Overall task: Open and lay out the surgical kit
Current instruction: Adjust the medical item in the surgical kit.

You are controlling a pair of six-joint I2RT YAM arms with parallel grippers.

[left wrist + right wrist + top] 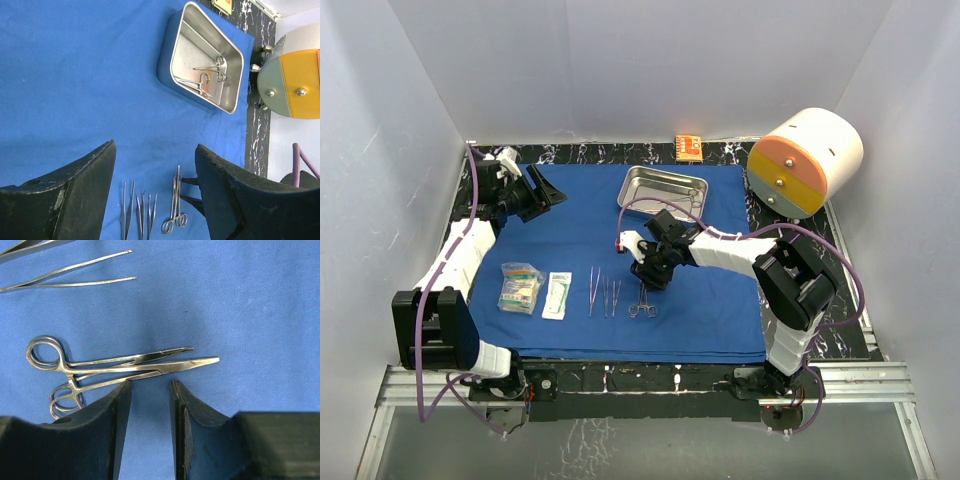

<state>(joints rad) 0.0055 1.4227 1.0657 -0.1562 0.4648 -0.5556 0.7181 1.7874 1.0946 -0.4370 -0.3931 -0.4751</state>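
Away at the back-right corner: big white-and-orange cylinder (805, 160) on its side, flat face twd the cloth. Small orange box (689, 148) at back edge of black marbled table (600, 152), just behind the tray. Neither touches the instruments. Nothing lies btwn either gripper and the laid-out steel.

L arm: elbow low at near-left, forearm running back along the L edge. Left gripper (550, 195) is over the far-left part of the cloth, angled twd centre, fingers (75, 195) spread wide w/ nothing btwn them.

R arm: folded, forearm reaching left across the cloth. Right gripper (150, 387) points down, tips just beside the clamp pair, a narrow gap btwn fingers, holding nothing. Contact w/ the steel: cannot tell.

Kit: blue cloth wrap (720, 300) is spread flat and covers most of the table. Steel tray (655, 188) sits upright at back-centre on the cloth, shiny, w/ two more clamps (210, 75) inside. Near-centre row, L to R: two clear packets (520, 287) side by side, slender forceps (603, 292) lying parallel, then the clamp pair (120, 365), overlapped, ring handles together.
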